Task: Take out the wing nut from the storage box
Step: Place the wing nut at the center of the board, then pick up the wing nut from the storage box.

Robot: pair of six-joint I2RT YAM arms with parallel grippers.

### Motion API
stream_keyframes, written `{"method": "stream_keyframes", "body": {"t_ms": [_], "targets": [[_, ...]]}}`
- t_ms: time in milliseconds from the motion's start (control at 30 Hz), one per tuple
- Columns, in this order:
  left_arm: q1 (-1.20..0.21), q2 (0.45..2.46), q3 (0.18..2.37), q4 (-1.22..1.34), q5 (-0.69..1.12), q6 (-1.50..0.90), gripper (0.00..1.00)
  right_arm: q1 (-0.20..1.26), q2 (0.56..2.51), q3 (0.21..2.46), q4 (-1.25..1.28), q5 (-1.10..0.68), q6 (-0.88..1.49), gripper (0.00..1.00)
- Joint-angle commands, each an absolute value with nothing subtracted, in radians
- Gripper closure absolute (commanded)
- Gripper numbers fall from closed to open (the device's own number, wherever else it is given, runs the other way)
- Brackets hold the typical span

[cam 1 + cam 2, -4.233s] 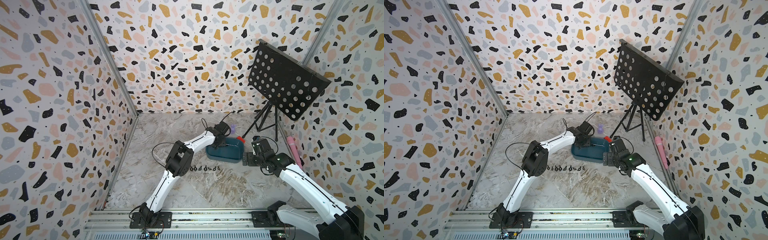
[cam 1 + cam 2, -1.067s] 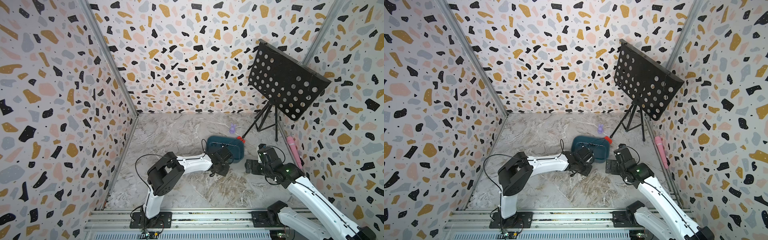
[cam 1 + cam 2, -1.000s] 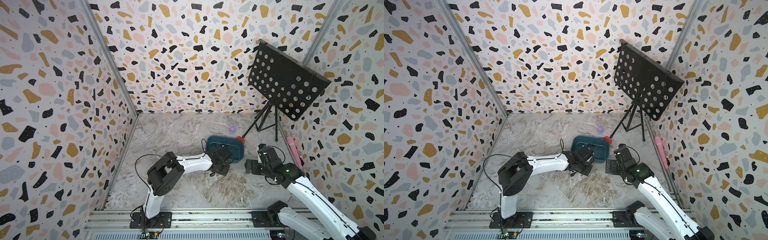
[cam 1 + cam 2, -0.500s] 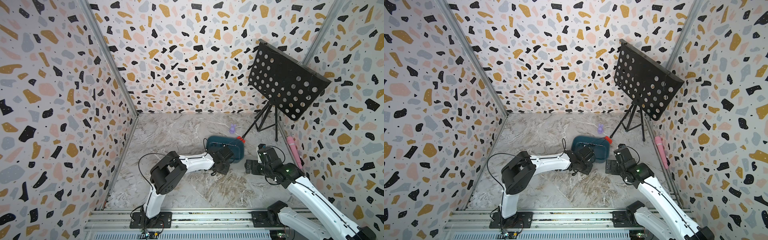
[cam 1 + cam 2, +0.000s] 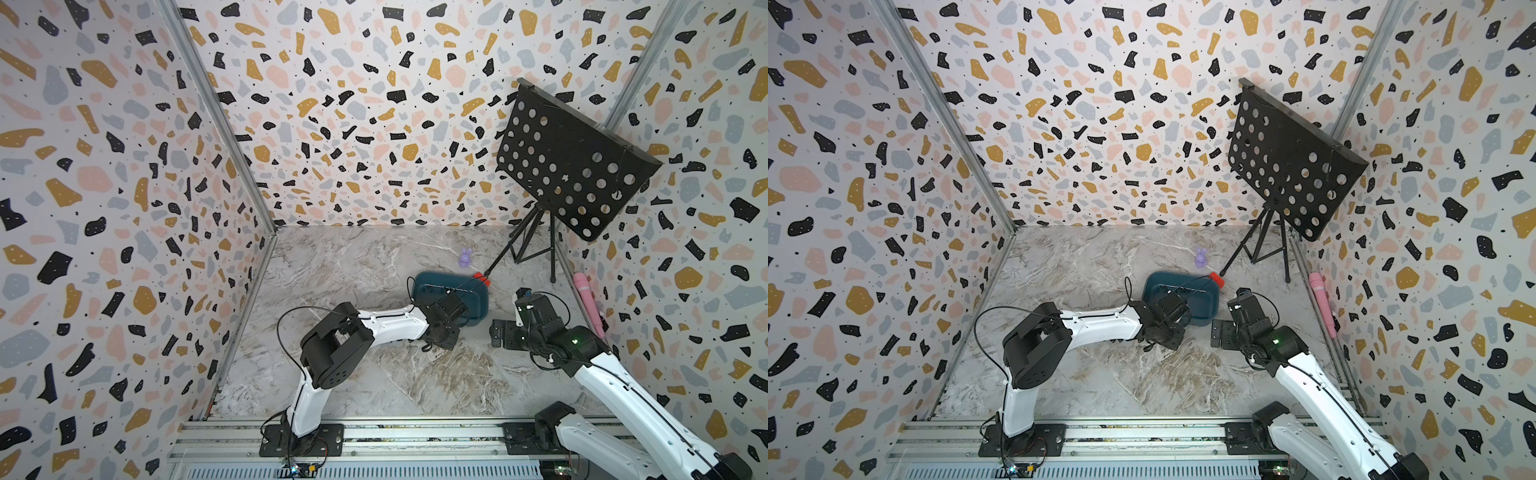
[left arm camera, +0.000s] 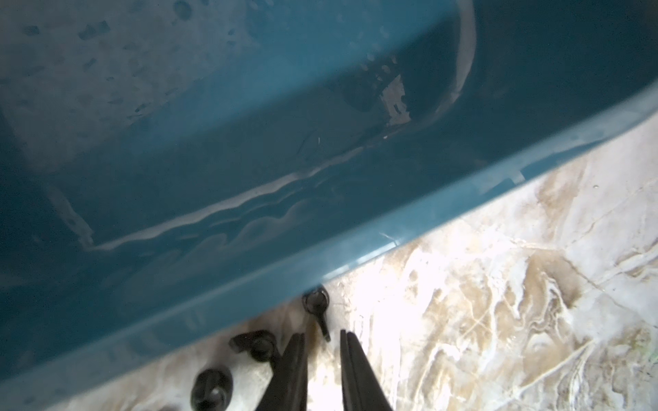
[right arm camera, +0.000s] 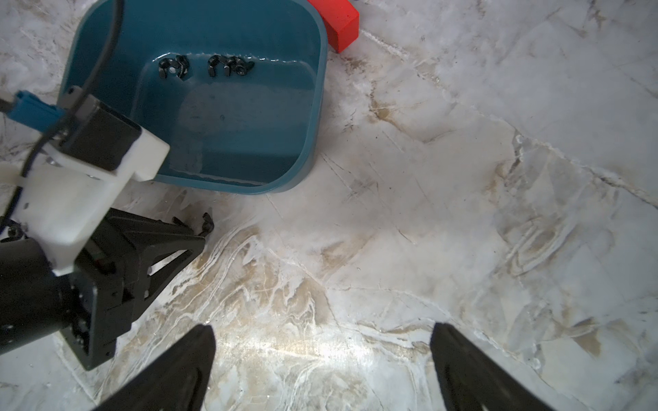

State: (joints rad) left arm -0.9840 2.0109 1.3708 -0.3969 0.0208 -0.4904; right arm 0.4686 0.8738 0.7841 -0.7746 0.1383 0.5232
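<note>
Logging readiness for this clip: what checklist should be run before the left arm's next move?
1. The nut is free of the left gripper: ok. The jaws stand slightly apart, and it lies on the table at their tips.
2. That nut is outside the box: ok, it is beside the outer wall.
3. More nuts wait in the box: ok, several lie along one wall.
4. The right gripper is out of the way: ok, it is open over bare table.
5. The cable crossing the box rim will not snag: cannot tell.
</note>
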Motion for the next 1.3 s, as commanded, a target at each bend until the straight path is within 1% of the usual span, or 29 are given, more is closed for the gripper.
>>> {"method": "stream_keyframes", "body": {"t_ms": [0,167,367,433,533,567,600,667,733,800,867,1067,1133,1200,1267], "targets": [[-0.984,1.941,1.411,-0.419,0.016,-0.488,0.77,0.466,0.865,0.791,-0.796,0.156,0.519,0.0],[-0.954,1.85,1.459,-0.481,-0.011,-0.473,0.73,0.466,0.878,0.818,-0.784,0.152,0.511,0.0],[-0.867,1.74,1.476,-0.523,0.004,-0.469,0.54,0.466,0.946,0.876,-0.74,0.123,0.488,0.0],[-0.833,1.708,1.47,-0.533,0.012,-0.468,0.43,0.466,0.981,0.902,-0.725,0.111,0.474,0.0],[-0.782,1.665,1.456,-0.55,0.039,-0.469,0.33,0.466,1.034,0.934,-0.698,0.095,0.458,0.0],[-0.762,1.65,1.448,-0.555,0.045,-0.472,0.27,0.466,1.052,0.942,-0.685,0.084,0.452,0.0],[-0.747,1.637,1.44,-0.558,0.052,-0.474,0.26,0.466,1.068,0.95,-0.672,0.075,0.45,0.0],[-0.713,1.611,1.418,-0.561,0.055,-0.484,0.1,0.465,1.111,0.969,-0.652,0.067,0.449,0.0],[-0.677,1.591,1.401,-0.572,0.056,-0.498,0.0,0.465,1.155,0.989,-0.634,0.05,0.441,0.0],[-0.647,1.572,1.382,-0.576,0.062,-0.504,0.0,0.465,1.205,1.009,-0.615,0.032,0.435,0.0],[-0.621,1.55,1.361,-0.58,0.056,-0.514,0.0,0.466,1.257,1.031,-0.588,0.005,0.424,0.03],[-0.541,1.473,1.296,-0.589,0.037,-0.528,0.0,0.473,1.428,1.114,-0.522,-0.053,0.394,0.18],[-0.517,1.457,1.281,-0.589,0.038,-0.518,0.0,0.482,1.497,1.158,-0.512,-0.066,0.371,0.27],[-0.501,1.448,1.27,-0.592,0.042,-0.506,0.0,0.491,1.561,1.205,-0.509,-0.067,0.351,0.32],[-0.488,1.441,1.261,-0.595,0.038,-0.5,0.0,0.497,1.626,1.247,-0.501,-0.073,0.333,0.38]]}}
